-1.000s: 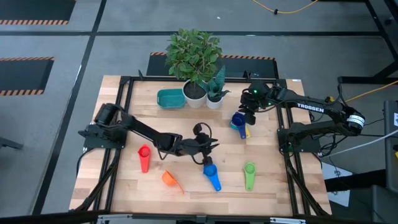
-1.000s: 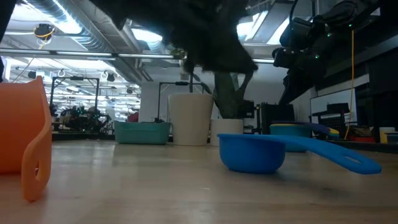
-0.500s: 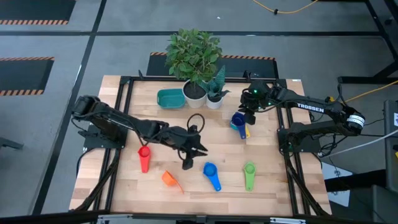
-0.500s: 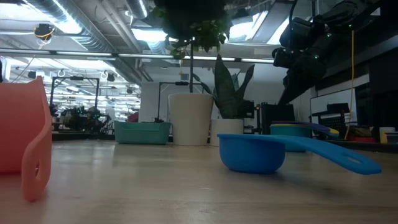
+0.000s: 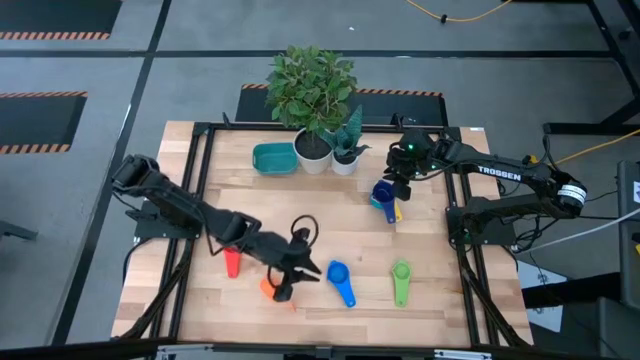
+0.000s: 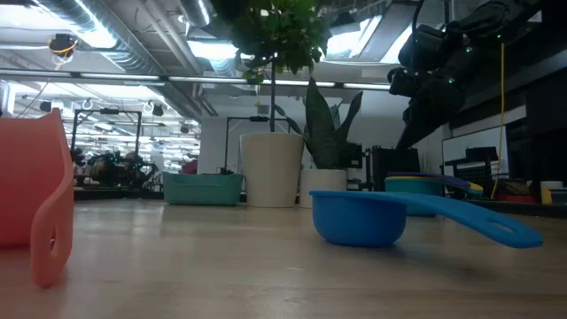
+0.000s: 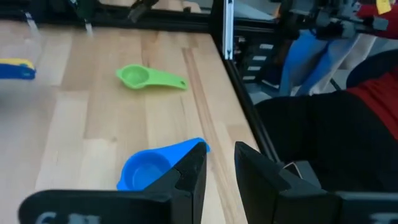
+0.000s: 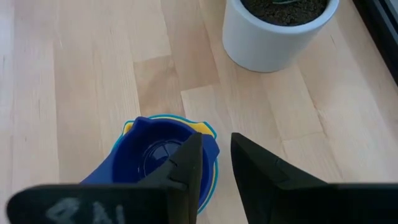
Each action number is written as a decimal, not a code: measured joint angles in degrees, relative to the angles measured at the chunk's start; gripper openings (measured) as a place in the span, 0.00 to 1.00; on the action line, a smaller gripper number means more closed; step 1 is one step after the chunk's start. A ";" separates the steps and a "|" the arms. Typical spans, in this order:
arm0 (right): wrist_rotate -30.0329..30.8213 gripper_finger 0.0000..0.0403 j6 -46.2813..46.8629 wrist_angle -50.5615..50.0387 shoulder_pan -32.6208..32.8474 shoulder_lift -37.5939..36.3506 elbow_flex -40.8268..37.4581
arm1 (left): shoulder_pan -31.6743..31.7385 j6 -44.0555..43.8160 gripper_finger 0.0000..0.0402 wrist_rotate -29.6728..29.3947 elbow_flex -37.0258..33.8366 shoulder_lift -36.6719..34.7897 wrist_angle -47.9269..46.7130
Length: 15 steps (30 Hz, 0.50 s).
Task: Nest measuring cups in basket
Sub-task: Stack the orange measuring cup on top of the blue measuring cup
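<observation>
A blue cup point(image 5: 340, 280) lies on the table near its front edge, with a green cup point(image 5: 401, 280) to its right and a red cup point(image 5: 232, 262) to its left. An orange cup point(image 5: 268, 288) lies partly under my left arm. My left gripper point(image 5: 305, 272) hangs above the table just left of the blue cup point(image 7: 149, 171), fingers a little apart and empty. A nested stack with a dark blue cup on top point(image 8: 155, 155) sits at the far right. My right gripper point(image 8: 214, 146) hovers over it, narrowly open and empty. The teal basket point(image 5: 273, 158) stands at the far left.
Two white plant pots point(image 5: 313, 150) point(image 5: 345, 160) stand at the far edge between the basket and the stack. The smaller pot point(image 8: 273, 31) is close beyond my right gripper. Bare wood lies in the table's middle. A black frame rail point(image 7: 227, 37) runs along the table's right edge.
My left gripper has drawn away from the blue cup toward the table's near left, ending beside the orange cup. It has risen out of the low view and tipped up toward level. The blue cup stays where it was.
</observation>
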 joint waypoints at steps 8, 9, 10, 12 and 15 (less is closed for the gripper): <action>-0.01 0.22 0.00 0.01 0.01 0.00 0.01 | -6.12 0.00 0.19 -8.28 -0.01 1.43 0.44; -0.02 0.22 0.00 0.01 0.01 0.00 0.01 | -6.68 -0.01 0.19 -9.20 -0.07 1.77 0.63; 0.00 0.22 0.00 0.03 0.00 0.00 0.01 | -6.97 -0.02 0.19 -9.72 0.02 2.34 1.98; 0.00 0.22 0.00 0.03 0.01 0.00 0.01 | -7.03 -0.04 0.19 -9.73 0.10 3.25 1.97; 0.00 0.22 0.19 0.03 0.00 0.00 0.01 | -6.97 -1.92 0.19 -8.91 0.09 3.78 1.07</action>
